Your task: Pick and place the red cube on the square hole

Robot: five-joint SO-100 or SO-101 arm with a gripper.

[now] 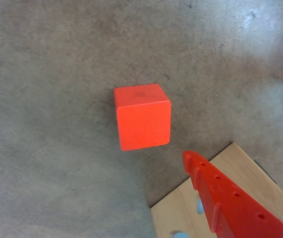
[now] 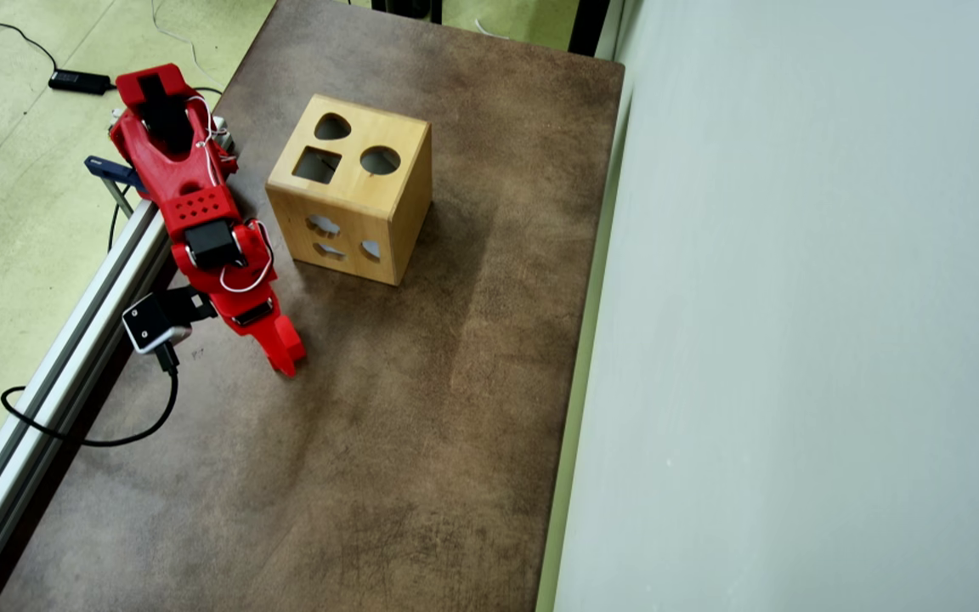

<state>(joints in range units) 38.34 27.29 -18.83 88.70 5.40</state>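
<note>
In the wrist view the red cube (image 1: pixel 142 116) rests on the grey-brown table, just beyond the tip of one red finger (image 1: pixel 215 193). My gripper (image 1: pixel 85 191) is open, with only bare table between the two fingers. A sliver of the other finger shows at the lower left corner. The wooden box (image 1: pixel 178 215) has a corner under the near finger. In the overhead view the square hole (image 2: pixel 317 164) is in the top of the box (image 2: pixel 370 200). My gripper (image 2: pixel 285 355) is left of and below the box. The cube cannot be told apart from the red gripper there.
The box top also has a round cut-out (image 2: pixel 380 160) and a teardrop cut-out (image 2: pixel 332 127). A metal rail (image 2: pixel 73 340) runs along the table's left edge, with a black cable (image 2: pixel 116 435) looping over it. A pale panel (image 2: pixel 795 340) borders the table's right side.
</note>
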